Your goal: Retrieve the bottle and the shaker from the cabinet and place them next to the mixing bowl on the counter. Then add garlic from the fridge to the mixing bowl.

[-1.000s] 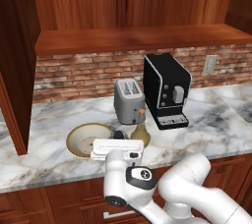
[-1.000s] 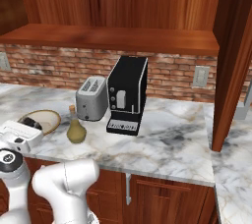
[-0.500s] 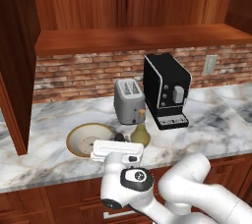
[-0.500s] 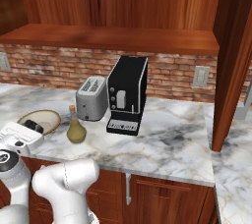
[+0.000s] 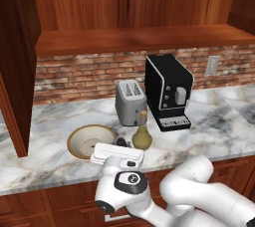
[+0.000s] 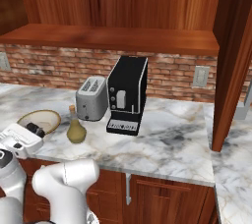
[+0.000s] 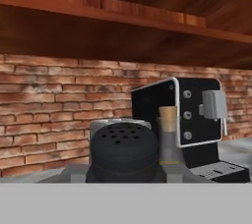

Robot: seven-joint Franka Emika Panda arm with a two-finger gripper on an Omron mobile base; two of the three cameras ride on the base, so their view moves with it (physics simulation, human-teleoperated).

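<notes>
My gripper [image 5: 121, 145] is shut on the small black shaker [image 7: 124, 152], whose holed top sits between the fingers in the hand view. It hangs low over the marble counter [image 5: 55, 164], at the right edge of the mixing bowl [image 5: 91, 140]. The olive-tan bottle [image 5: 142, 136] with its cork stands upright just right of the shaker. From the right base view, the shaker [image 6: 34, 128] lies in front of the bowl [image 6: 43, 120], overlapping its near edge. Above is the cabinet shelf [image 5: 139, 39]. The garlic and the fridge are out of view.
A silver toaster [image 5: 131, 102] stands behind the bottle, and a black coffee machine [image 5: 168, 91] is to its right against the brick wall. A cabinet side panel [image 5: 17, 61] comes down at the left. Open counter lies right of the coffee machine [image 6: 127, 94].
The wrist below the hand has turned and the arm has shifted a little. The hand with the shaker stays almost where it was beside the bowl.
</notes>
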